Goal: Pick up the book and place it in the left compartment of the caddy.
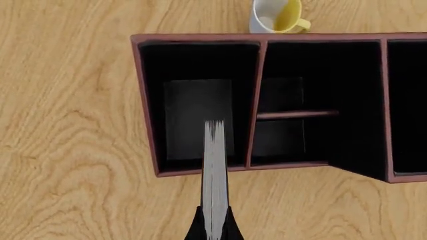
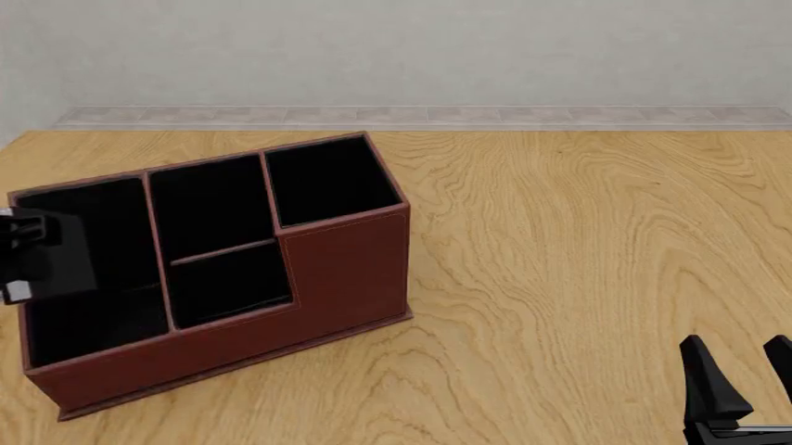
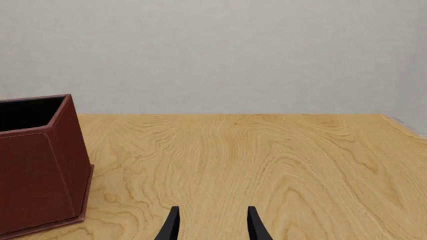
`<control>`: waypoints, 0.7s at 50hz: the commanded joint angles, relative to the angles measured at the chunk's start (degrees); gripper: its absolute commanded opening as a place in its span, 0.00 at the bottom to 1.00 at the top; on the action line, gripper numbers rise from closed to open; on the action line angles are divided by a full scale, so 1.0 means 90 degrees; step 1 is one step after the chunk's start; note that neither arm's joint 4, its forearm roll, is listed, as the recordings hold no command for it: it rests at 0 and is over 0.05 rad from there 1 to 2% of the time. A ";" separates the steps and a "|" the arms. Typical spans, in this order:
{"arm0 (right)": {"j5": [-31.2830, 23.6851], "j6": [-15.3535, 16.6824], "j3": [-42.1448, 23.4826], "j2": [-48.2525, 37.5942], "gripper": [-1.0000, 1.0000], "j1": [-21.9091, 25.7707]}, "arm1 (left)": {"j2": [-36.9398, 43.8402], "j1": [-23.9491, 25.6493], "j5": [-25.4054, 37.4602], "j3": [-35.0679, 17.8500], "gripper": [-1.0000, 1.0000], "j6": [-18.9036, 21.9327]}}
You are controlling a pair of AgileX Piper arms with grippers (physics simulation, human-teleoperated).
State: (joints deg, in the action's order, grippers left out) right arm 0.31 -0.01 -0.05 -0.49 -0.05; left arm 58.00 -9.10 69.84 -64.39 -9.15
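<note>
While the left end effector (image 1: 214, 227) pinches the book (image 1: 215, 170) edge-on, the book's far end hangs over the left compartment (image 1: 198, 117), between its red-brown walls. The caddy (image 2: 347, 269) sits to the left. A mug (image 1: 279, 16) lies beyond it. The right end effector (image 3: 212, 225) is empty, fingers apart, over bare wood worktop (image 2: 581, 241); grey wall behind.

table (image 2: 594, 241): light wood, bold grain, fills near and mid scene | wall (image 2: 396, 51): plain pale grey, along far side, no windows | baseboard (image 2: 421, 116): pale mottled strip where far table edge meets wall | light: even, diffuse, soft shadows only
</note>
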 commanded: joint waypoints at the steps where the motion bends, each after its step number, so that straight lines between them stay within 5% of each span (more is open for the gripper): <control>1: -0.0021 0.0000 -0.0007 0.0021 1.00 0.0001 | 0.0144 0.0037 0.0006 -0.0121 0.00 0.0066; 35: -0.0022 0.0001 -0.0007 0.0020 1.00 0.0001 | 0.0665 -0.0009 -0.0035 -0.0281 0.00 0.0091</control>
State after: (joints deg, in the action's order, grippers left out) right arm 0.31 -0.01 -0.05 -0.49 -0.05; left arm 63.40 -9.37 69.73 -66.98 -9.26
